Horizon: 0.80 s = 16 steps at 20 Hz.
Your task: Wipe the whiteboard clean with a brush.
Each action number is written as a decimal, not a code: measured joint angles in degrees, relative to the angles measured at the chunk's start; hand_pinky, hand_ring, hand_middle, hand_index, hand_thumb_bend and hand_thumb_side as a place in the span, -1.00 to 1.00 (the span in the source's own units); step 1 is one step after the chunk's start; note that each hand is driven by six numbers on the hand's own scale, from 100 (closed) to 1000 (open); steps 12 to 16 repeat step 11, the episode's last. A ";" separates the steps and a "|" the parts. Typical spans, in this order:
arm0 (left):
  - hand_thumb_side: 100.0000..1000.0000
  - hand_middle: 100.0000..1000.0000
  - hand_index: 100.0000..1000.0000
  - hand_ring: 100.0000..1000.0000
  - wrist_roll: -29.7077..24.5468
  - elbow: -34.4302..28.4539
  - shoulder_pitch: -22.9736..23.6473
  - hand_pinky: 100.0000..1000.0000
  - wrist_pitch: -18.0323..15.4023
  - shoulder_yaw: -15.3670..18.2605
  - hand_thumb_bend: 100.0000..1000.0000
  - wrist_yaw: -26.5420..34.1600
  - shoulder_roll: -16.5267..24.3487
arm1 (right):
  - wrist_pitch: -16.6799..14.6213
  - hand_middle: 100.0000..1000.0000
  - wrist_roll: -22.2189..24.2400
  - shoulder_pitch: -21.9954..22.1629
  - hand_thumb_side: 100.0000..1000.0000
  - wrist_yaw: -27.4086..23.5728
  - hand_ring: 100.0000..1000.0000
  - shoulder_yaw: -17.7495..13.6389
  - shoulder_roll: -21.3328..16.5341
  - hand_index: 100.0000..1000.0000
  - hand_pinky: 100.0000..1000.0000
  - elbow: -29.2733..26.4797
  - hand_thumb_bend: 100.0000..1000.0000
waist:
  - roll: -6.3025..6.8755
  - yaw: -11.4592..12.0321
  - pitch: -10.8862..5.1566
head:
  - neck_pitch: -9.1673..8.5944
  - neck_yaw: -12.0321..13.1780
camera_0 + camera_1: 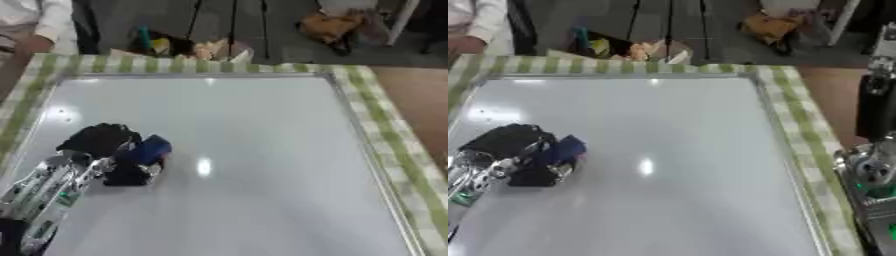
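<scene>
Left robot hand (105, 142) enters from the lower left, fingers curled round a brush (144, 152) with a blue top and a dark underside. The brush rests pressed on the whiteboard (262, 150), at its left side, roughly midway between the near and far edges. Silver and black forearm (44, 192) trails back to the lower left corner. Board surface around the brush reads as plain grey-white with two bright glare spots; no marks can be made out on it. Whiteboard has a thin metal frame and lies flat on a desk covered with a green and white checked cloth (394, 145), which shows as a border along the far and right sides. Right arm (875, 150) shows only in the right eye view, at the right edge beyond the desk; its robot hand is partly in view.
</scene>
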 measured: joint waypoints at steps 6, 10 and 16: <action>1.00 0.17 0.72 0.05 -1.55 -0.35 0.98 -0.57 0.33 0.06 -1.00 -6.34 -1.43 | 0.00 0.38 -0.03 0.00 1.00 0.01 0.67 0.00 0.00 0.58 0.58 0.00 -1.00 | -0.13 0.06 -0.01 | -0.01 0.00; 1.00 0.40 0.82 0.31 -2.21 -0.64 0.98 -0.26 -0.62 0.08 -0.81 -7.57 -2.11 | 0.02 0.38 -0.05 0.01 1.00 0.01 0.67 -0.01 0.00 0.58 0.58 0.00 -1.00 | -0.16 0.06 -0.03 | -0.01 0.00; 1.00 0.41 0.82 0.33 -2.24 -0.76 0.98 -0.24 -0.83 0.08 -0.75 -7.79 -2.11 | 0.02 0.38 -0.05 0.01 1.00 0.01 0.67 -0.01 0.00 0.58 0.58 0.00 -1.00 | -0.16 0.06 -0.05 | -0.01 0.00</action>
